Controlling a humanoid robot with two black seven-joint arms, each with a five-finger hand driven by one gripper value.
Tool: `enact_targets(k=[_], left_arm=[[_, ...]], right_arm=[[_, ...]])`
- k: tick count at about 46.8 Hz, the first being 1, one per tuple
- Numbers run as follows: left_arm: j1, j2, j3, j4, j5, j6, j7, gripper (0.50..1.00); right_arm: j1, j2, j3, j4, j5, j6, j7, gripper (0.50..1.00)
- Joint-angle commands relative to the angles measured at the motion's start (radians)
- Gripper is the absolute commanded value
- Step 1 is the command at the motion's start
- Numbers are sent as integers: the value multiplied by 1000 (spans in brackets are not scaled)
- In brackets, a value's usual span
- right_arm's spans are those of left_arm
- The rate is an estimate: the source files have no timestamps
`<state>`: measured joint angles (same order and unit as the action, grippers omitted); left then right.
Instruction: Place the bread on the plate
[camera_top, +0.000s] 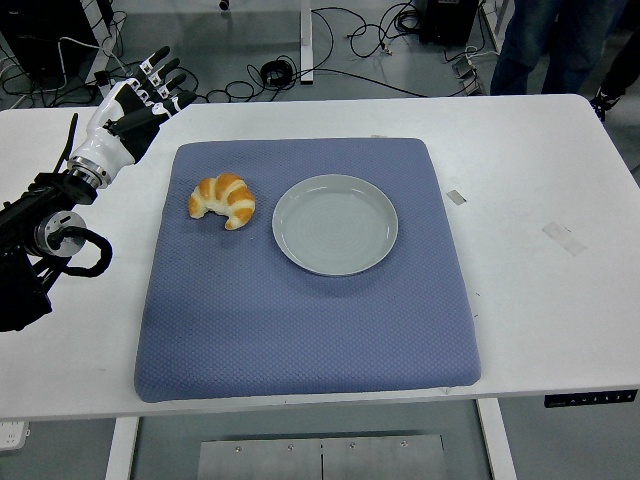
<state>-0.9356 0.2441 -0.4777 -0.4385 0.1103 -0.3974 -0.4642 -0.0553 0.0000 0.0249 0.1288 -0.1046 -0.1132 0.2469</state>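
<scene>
Fingers spread and holding nothing, my left hand (135, 100) hovers, I think, above the table (520, 170) well left of the croissant (222, 200) beside 1 plate (335, 224).

Croissant (223, 200) left of plate (335, 224) (not touching).

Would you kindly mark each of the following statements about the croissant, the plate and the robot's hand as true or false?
1. The croissant lies on the plate. False: it lies on the blue mat, left of the plate and apart from it.
2. The plate holds nothing. True.
3. The left hand grasps the croissant. False: it is up at the table's far left, off the mat, fingers spread and holding nothing.
4. The right arm is out of view. True.
5. The plate stands on the bare white table. False: it stands on the mat.
</scene>
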Motion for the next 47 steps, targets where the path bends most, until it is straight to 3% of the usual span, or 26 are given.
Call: enact_targets(k=[1, 17, 27, 39, 43, 47], left_arm=[[-6, 14, 1, 1, 6, 3, -1, 977], [-11, 12, -12, -3, -9, -3, 4, 977], [-17, 9, 88, -3, 6, -9, 13, 977], [-29, 12, 87, 6, -3, -23, 7, 977], [-29, 17, 82, 3, -1, -28, -13, 977], [-31, 17, 85, 4, 5, -29, -82, 977]], right_arm=[[0, 0, 0, 0, 0, 1, 0, 1000], [0, 0, 0, 0, 0, 0, 0, 1000], [0, 0, 0, 0, 0, 1, 0, 1000], [0, 0, 0, 0, 0, 0, 0, 1000], [0, 0, 0, 0, 0, 0, 0, 1000], [0, 0, 0, 0, 0, 0, 0, 1000]])
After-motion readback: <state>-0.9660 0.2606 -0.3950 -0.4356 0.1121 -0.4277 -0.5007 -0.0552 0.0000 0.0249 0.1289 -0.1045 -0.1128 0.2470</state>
